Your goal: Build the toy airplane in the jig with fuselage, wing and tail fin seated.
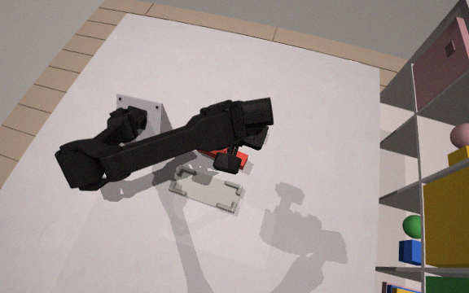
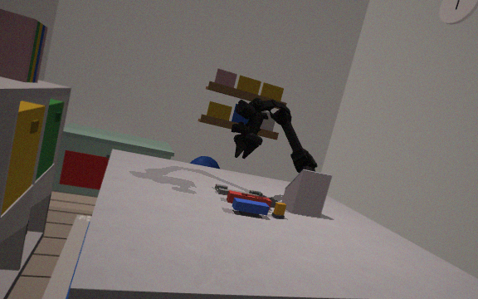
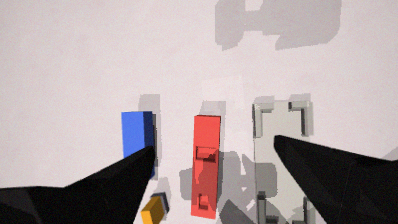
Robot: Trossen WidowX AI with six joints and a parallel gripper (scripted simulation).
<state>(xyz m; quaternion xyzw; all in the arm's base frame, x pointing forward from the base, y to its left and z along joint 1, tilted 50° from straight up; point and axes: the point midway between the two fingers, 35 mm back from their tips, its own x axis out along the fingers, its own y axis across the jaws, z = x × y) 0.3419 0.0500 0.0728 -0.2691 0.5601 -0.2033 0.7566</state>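
The gripper [image 1: 243, 151] [image 2: 241, 157] [image 3: 215, 145] is open and empty, pointing down high above the parts. The red fuselage [image 1: 243, 160] [image 2: 239, 195] [image 3: 206, 130] lies on the table with its two sockets facing up, between the fingertips as seen in the wrist view. The grey jig cradle [image 1: 206, 191] [image 2: 221, 189] [image 3: 280, 122] is empty, beside the fuselage, with raised corner brackets. The blue wing block [image 2: 251, 206] [image 3: 134, 131] lies on the fuselage's other side. The small orange tail fin [image 2: 280, 208] [image 3: 152, 210] has a dark lower part. The arm hides both in the top view.
The arm's pale base block [image 1: 153, 109] [image 2: 309, 193] stands near the tail fin. A tall shelf unit [image 1: 403, 136] with bins, balls and blocks stands past the table's right edge in the top view. Arm shadows cross the table and cradle.
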